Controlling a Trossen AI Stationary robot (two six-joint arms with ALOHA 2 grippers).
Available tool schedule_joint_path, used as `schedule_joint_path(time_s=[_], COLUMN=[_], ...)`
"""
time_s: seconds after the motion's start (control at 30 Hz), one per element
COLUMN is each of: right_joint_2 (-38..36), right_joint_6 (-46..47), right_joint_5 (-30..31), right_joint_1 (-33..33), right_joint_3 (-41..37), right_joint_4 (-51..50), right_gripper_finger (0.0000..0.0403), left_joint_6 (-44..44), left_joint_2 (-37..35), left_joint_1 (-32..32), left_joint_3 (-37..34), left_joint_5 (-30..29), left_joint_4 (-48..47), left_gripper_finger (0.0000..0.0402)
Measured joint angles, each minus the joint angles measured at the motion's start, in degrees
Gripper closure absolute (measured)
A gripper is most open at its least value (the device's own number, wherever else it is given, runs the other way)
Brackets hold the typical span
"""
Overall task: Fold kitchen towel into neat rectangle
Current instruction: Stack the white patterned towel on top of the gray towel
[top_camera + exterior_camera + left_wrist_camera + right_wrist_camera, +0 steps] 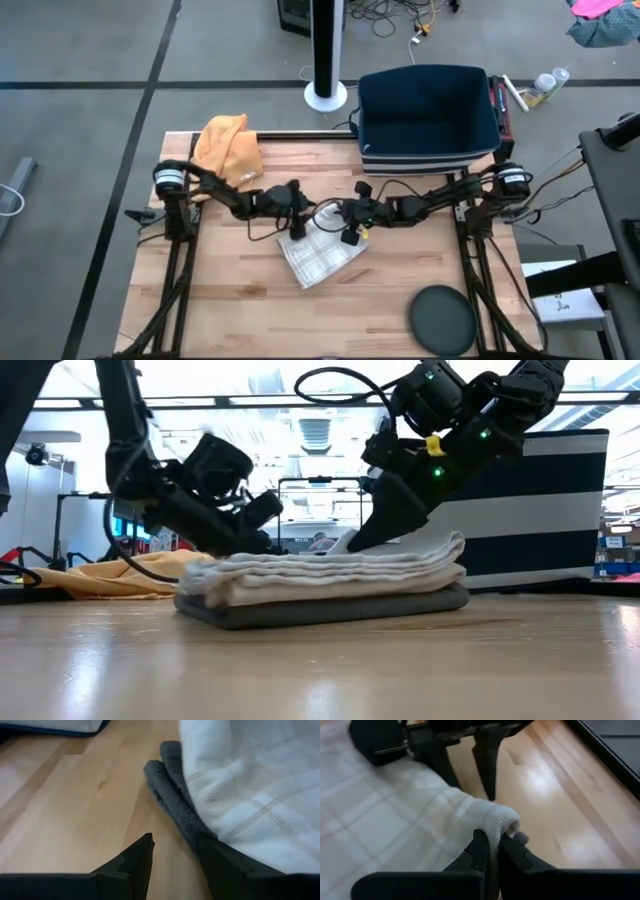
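The white checked kitchen towel at frame centre is mostly folded; its edge is pinched by the closed right gripper, while the left gripper is held partly open, empty.

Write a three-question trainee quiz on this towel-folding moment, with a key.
1. True or false: the right gripper is shut on the white plaid towel.
2. What lies at the table's back-left corner? A) orange cloth B) dark round disc C) navy bin
3. How do the left gripper's jaws stand?

Key: 1 true. 2 A. 3 Open, beside the towel's grey underside edge, gripping nothing.
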Motion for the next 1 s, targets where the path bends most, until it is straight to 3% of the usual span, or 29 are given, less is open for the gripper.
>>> schedule_joint_path(time_s=[0.27,0.63,0.8,1.0], right_joint_2=[0.0,0.0,-1.7,-7.6], right_joint_6=[-1.7,14.9,20.4,20.5], right_joint_5=[0.2,-1.4,-3.7,-4.4], right_joint_1=[-0.4,-0.2,-0.2,0.7], right_joint_3=[0.0,0.1,0.3,3.1], right_joint_4=[0.1,-4.5,-8.3,-14.6], right_gripper_finger=[0.0389,0.0383,0.0333,0.0251], left_joint_6=[0.6,-1.2,-1.5,-0.3], left_joint_2=[-0.3,-0.8,-3.5,-12.9], left_joint_1=[0.0,0.3,0.3,0.2], left_joint_3=[0.2,0.1,-0.1,-0.1], left_joint_5=[3.1,-0.1,-2.4,-4.0], left_joint_4=[-1.1,-1.7,-4.1,-10.0], left_gripper_finger=[0.0249,0.0249,0.0249,0.0249])
